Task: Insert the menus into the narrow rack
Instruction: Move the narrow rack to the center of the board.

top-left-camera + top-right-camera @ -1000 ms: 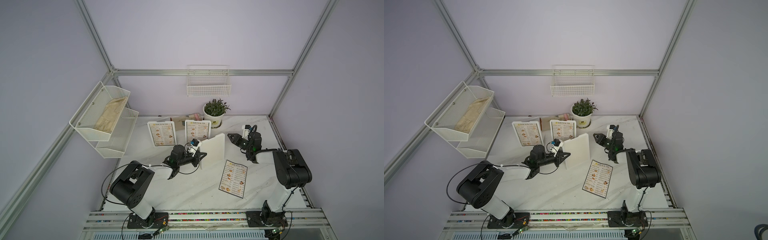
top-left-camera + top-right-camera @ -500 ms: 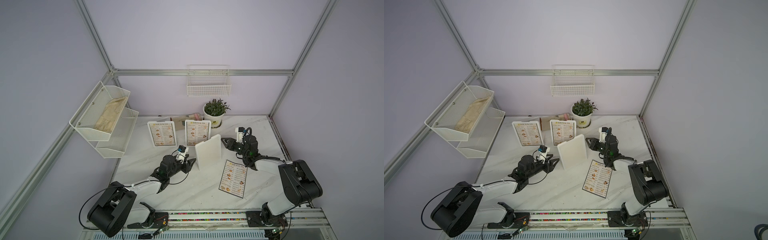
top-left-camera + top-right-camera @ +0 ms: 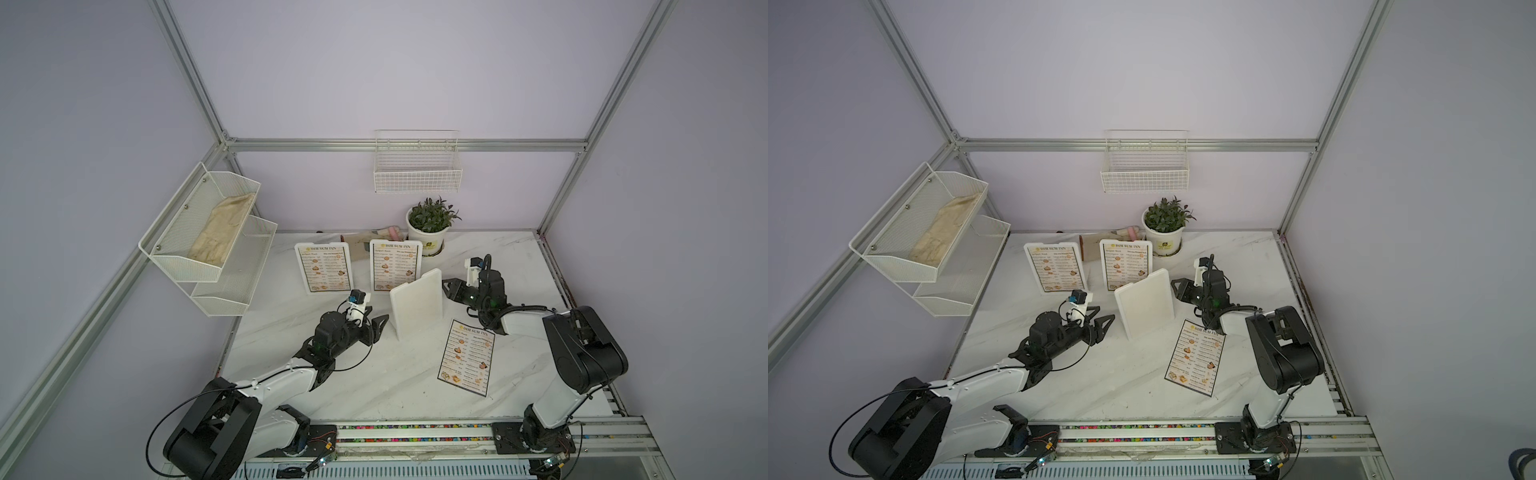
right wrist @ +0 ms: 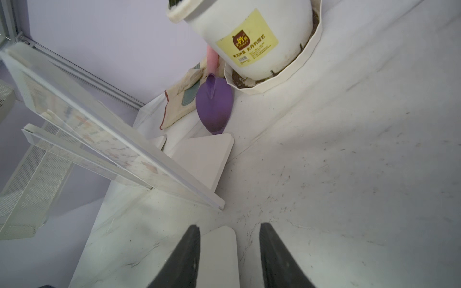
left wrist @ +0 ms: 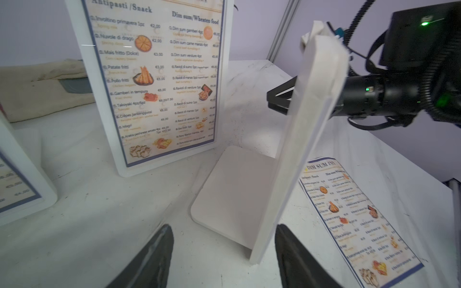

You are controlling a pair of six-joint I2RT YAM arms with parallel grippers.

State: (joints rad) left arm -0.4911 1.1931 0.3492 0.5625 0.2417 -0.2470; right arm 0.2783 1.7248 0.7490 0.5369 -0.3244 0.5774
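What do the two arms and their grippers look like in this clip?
The left arm and right arm match: white links, bulky black joints, loose black cables. The left gripper and right gripper each have two tapered black fingers and a white wrist camera mount. Green lights glow on the right arm.

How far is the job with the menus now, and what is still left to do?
Done: one menu and a second menu already sit in upright stands at the back. In hand: the third stand looks empty between the left gripper and the right gripper; both are open, neither holds it. Left: the last menu lies flat on the table and must go in.
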